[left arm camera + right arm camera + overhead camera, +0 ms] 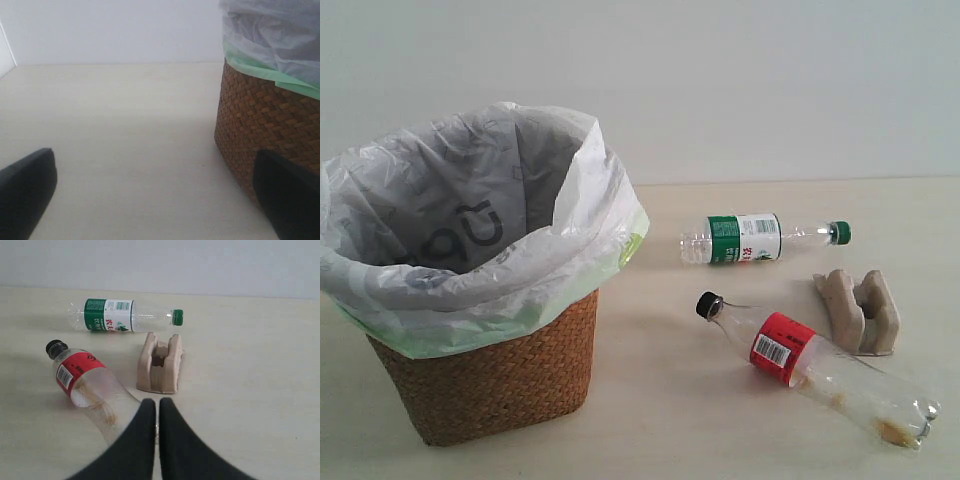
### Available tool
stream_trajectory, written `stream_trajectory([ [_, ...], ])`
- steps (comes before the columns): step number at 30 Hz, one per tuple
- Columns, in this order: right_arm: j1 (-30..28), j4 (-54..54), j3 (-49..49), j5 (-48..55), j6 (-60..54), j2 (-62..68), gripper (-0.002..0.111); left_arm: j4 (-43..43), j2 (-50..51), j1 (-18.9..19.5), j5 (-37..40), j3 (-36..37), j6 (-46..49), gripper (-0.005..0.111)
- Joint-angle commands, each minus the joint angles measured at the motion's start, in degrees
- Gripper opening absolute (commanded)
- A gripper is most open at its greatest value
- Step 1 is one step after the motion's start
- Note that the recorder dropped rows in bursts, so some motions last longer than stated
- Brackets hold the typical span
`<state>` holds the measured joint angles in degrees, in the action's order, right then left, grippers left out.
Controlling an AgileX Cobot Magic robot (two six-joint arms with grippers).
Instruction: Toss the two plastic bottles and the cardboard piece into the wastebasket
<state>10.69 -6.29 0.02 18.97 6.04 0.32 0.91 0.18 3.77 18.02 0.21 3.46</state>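
Labels first: the red-label bottle [810, 370] carries a white patch with a black barcode on its red band. The smaller print is too fine to read. It has a black cap, a clear body and some brownish residue inside. The green-label bottle [760, 240] wears a green and white wrap with a barcode and red characters I cannot make out, and its cap is green. Large grey marks are printed on the white bag [470, 230] lining the wastebasket [490, 390], but they are creased beyond reading.

The bench [660, 410] is pale, matt and cream-coloured, and a plain light wall [770, 80] stands behind it.

The brown wicker wastebasket stands upright at near left, with its bag folded out over the rim and a greenish edge showing. Both bottles lie on their sides on the right. The green-label one is farther back with its cap pointing right. The red-label one is nearer, with its cap toward the basket. The cardboard piece [860, 312] sits between them at far right, just beside the red-label bottle and well apart from the basket.

The left pincer [155, 189] is spread wide over bare bench and holds nothing. One dark finger is in front of the wicker wall. The right pincer [157, 409] is pressed nearly together and empty. Its tips overlap the clear base end of the red-label bottle in the right wrist view, and I cannot tell whether they touch it.
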Motion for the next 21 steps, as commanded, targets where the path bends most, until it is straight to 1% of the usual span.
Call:
stream_trajectory([
  [1, -0.4, -0.4, 0.0, -0.4, -0.2, -0.3, 0.0, 0.1, -0.2, -0.4, -0.4, -0.2, -0.5, 0.108],
  [4, -0.4, -0.4, 0.0, -0.4, -0.1, -0.3, 0.0, 0.1, -0.2, -0.4, -0.4, -0.2, -0.5, 0.108],
  [6, -0.4, 1.6, 0.0, -0.3, 2.0, -0.3, 0.0, 0.1, -0.2, -0.4, -0.4, -0.2, -0.5, 0.108],
  [12, -0.4, 21.9, 0.0, -0.5, 23.5, -0.3, 0.0, 0.1, -0.2, -0.4, -0.4, -0.2, -0.5, 0.108],
  [14, -0.4, 28.1, 0.0, -0.5, 28.4, -0.3, 0.0, 0.1, -0.2, -0.4, -0.4, -0.2, -0.5, 0.108],
  [16, -0.4, 30.7, 0.0, -0.5, 28.8, -0.3, 0.0, 0.1, -0.2, -0.4, -0.4, -0.2, -0.5, 0.108],
  [21, -0.4, 30.8, 0.0, -1.2, 28.8, -0.3, 0.0, 0.1, -0.2, -0.4, -0.4, -0.2, -0.5, 0.108],
])
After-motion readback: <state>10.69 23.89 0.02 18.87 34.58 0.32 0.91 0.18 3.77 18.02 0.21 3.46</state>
